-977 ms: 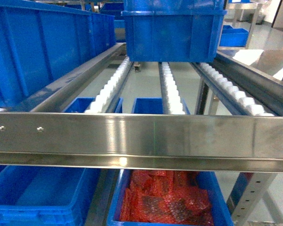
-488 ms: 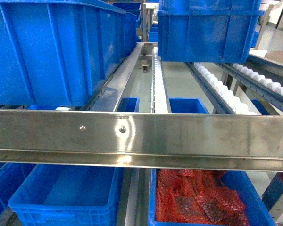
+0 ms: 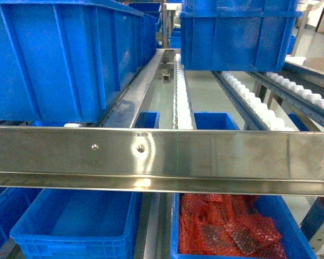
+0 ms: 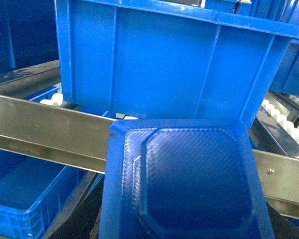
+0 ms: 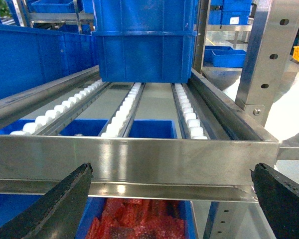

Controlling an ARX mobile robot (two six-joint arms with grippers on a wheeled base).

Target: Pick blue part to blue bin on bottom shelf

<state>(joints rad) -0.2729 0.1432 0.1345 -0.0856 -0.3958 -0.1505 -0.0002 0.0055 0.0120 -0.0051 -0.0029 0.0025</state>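
I see the blue part (image 4: 184, 181) only in my left wrist view: a moulded blue tray-like piece with a textured, octagon-shaped recess, filling the lower middle of that view, right in front of the camera. It sits in front of the steel front rail (image 4: 45, 132) of the rack, with a big blue bin (image 4: 174, 64) on the rollers just behind the rail. The left gripper's jaws are most likely clenched on it.

Below the rail, on the bottom shelf (image 3: 151, 226), my head view shows two blue bins side by side. The left bin (image 3: 75, 224) shows only its bare blue floor. The right bin (image 3: 291, 221) holds red bubble-wrap bags (image 3: 227, 224). A steel divider runs between them.

The right gripper (image 5: 169, 199) is spread wide, jaws released, its two dark fingers (image 5: 50, 204) at the lower corners of the right wrist view with nothing between them. It faces the same front rail, above the red bags.

On the roller level above, white rollers (image 3: 178, 91) run back in lanes. A large blue bin (image 3: 65, 54) fills the left lane and another blue bin (image 3: 237, 32) sits further back on the right. A perforated steel upright (image 5: 266, 55) stands at the rack's right corner.
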